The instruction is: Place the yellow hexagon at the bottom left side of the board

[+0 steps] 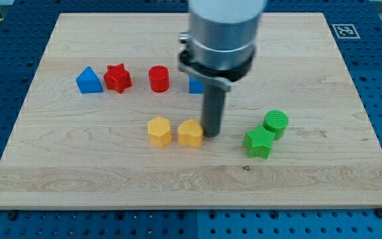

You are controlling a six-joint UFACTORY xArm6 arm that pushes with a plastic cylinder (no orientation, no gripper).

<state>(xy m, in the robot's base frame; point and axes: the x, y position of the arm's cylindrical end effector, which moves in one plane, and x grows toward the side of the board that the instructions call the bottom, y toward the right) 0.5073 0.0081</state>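
Observation:
A yellow hexagon (159,131) sits near the board's middle, a little below centre. A second yellow block (190,133), its shape unclear, stands just to its right, with a narrow gap between them. My tip (213,135) is moving low over the board right against the second yellow block's right side. The arm's grey body (221,33) hangs over the top middle of the board and hides what lies behind it.
A blue triangular block (89,81), a red star (118,78) and a red cylinder (158,78) form a row at upper left. A blue block (195,85) is mostly hidden behind the arm. A green star (259,143) and green cylinder (276,123) sit at right.

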